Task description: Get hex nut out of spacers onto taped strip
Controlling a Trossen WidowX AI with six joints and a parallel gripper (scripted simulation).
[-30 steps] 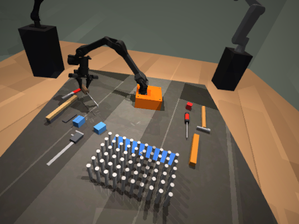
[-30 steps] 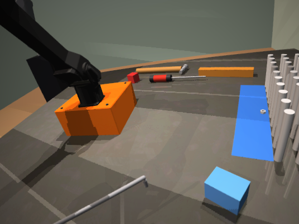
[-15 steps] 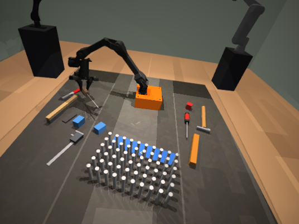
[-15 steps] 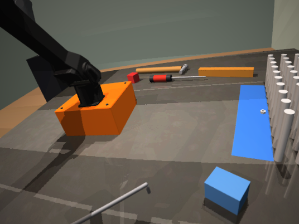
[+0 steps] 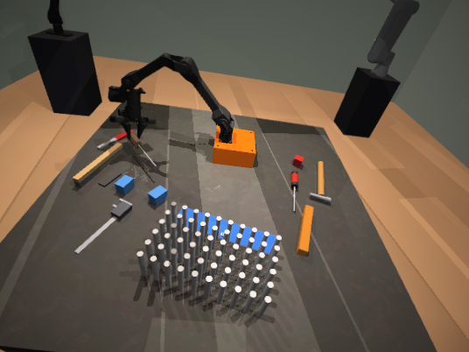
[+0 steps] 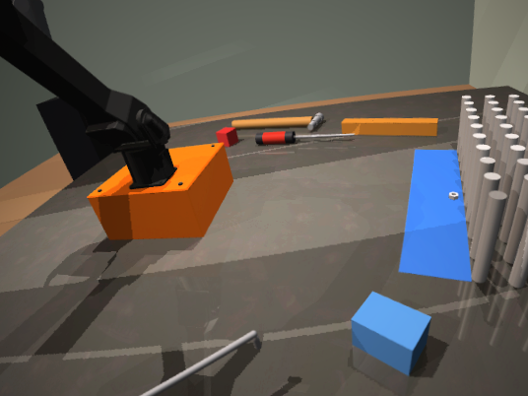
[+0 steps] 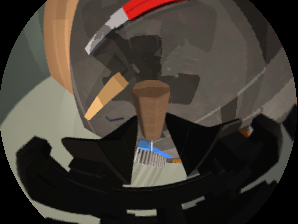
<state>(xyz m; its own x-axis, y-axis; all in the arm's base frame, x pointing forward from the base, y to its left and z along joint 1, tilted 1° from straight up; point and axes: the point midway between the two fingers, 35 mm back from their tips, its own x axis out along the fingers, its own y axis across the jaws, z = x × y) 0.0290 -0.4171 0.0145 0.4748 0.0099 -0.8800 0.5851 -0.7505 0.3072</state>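
My gripper [image 5: 135, 134] [image 7: 151, 117] is shut on the brown wooden handle of the hook tool [image 5: 146, 157] [image 6: 197, 367] [image 7: 151, 105], at the far left in the top view. Its thin metal rod slants down toward the table, with a short bent tip and a shadow set apart from it. The hex nut [image 5: 222, 235] [image 6: 453, 195] lies on the blue taped strip [image 5: 269, 243] [image 6: 433, 241], near its edge beside the front row of spacers. The metal spacers [image 5: 264, 308] [image 6: 488, 241] [image 7: 150, 158] stand upright. No tool is in the field or at the nut.
Near the gripper lie a red-handled knife [image 5: 122, 136], a wooden bar [image 5: 98, 164] and a thin black key [image 5: 110, 179]. Two blue blocks [image 5: 124, 185] [image 5: 157, 195] and a grey caliper [image 5: 122, 209] lie left of the field. A screwdriver [image 5: 294, 179], hammer [image 5: 320, 179] and orange bar [image 5: 305, 229] lie right.
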